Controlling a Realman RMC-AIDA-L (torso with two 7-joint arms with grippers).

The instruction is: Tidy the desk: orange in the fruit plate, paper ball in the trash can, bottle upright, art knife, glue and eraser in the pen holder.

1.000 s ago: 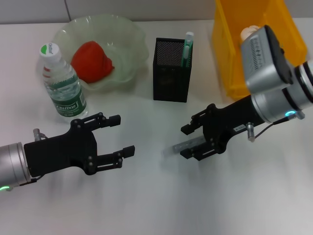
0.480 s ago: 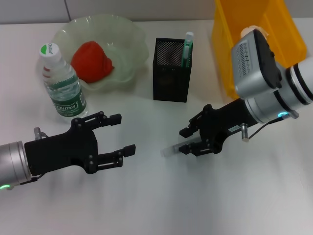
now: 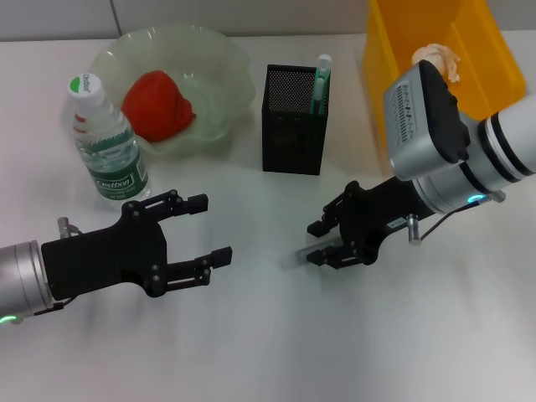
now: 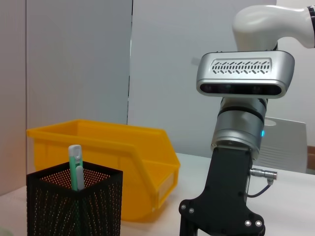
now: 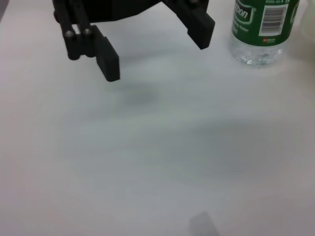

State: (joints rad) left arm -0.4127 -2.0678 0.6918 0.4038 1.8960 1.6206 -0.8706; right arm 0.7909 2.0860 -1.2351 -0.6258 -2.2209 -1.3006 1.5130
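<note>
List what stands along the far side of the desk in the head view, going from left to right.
bottle → orange in the fruit plate → pen holder with the art knife → trash can with the paper ball

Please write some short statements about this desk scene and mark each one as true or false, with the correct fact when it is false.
1. The orange lies in the fruit plate. True.
2. The bottle lies on its side. False: it stands upright beside the fruit plate.
3. The art knife stands in the pen holder. True.
4. The paper ball lies on the desk. False: it is inside the trash can.
5. The left hand holds the bottle. False: it is open and empty, over the desk.
6. The right hand holds the glue. True.
</note>
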